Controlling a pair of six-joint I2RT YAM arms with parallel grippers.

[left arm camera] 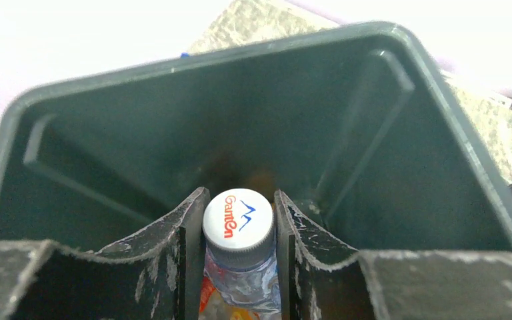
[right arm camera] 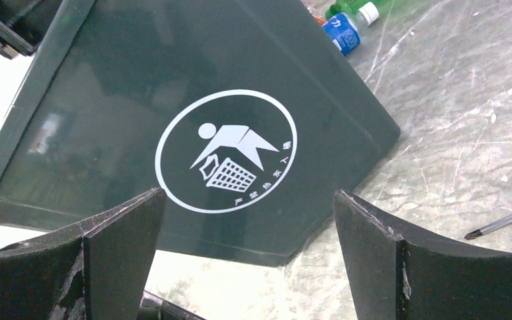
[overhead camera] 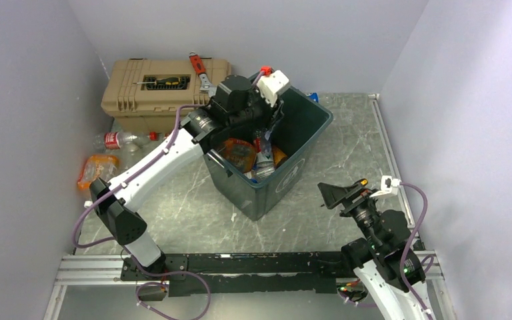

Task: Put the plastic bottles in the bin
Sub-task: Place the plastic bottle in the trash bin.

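Note:
The dark green-grey bin (overhead camera: 307,130) stands mid-table with several bottles (overhead camera: 240,153) inside. My left gripper (left arm camera: 238,200) hangs over the bin's open top and is shut on the neck of a clear bottle with a white "Ganten" cap (left arm camera: 238,223); the bin's inner wall (left arm camera: 307,100) lies beyond it. In the top view that gripper (overhead camera: 265,130) sits at the bin's far rim. My right gripper (right arm camera: 250,220) is open and empty, facing the bin's outer wall (right arm camera: 140,100) with its white logo; it also shows in the top view (overhead camera: 340,195).
A red-labelled bottle (overhead camera: 117,139) and a crushed orange-labelled one (overhead camera: 97,168) lie at the left wall. A tan toolbox (overhead camera: 163,87) at the back carries a red wrench (overhead camera: 198,67) and a screwdriver (overhead camera: 163,81). A blue-labelled bottle (right arm camera: 345,30) lies behind the bin. A screwdriver tip (right arm camera: 500,222) lies right.

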